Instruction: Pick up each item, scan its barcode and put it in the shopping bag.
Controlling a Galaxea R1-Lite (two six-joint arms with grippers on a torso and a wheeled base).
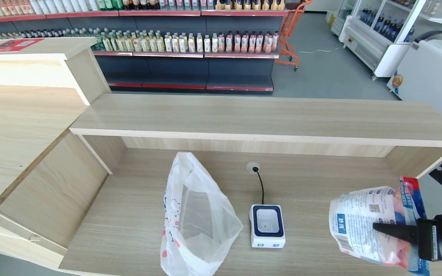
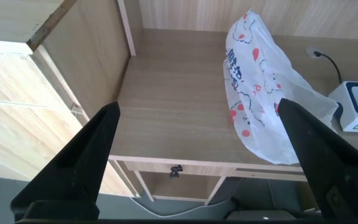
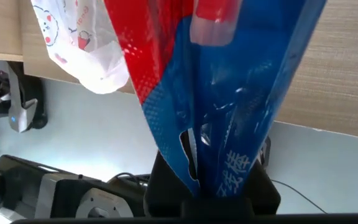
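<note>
Hanging clamped in the right gripper (image 1: 388, 234), the white, blue and red snack packet (image 1: 363, 222) sits above the worktop (image 1: 313, 180), well to the right of the barcode scanner (image 1: 267, 225), its printed back facing up. The white shopping bag (image 1: 196, 222) stands open just left of the scanner. Farther left of the scanner, beyond the bag, the left gripper (image 2: 197, 106) hovers with its fingers spread wide, holding nothing.

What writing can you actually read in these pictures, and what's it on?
Nothing reads with certainty.
On the snack packet in the right claw: characters, a barcode and a square code, all too small.
On the shopping bag: printed characters, blurred.
On the red placard: too small.
On the shelf bottles: labels too small.
</note>
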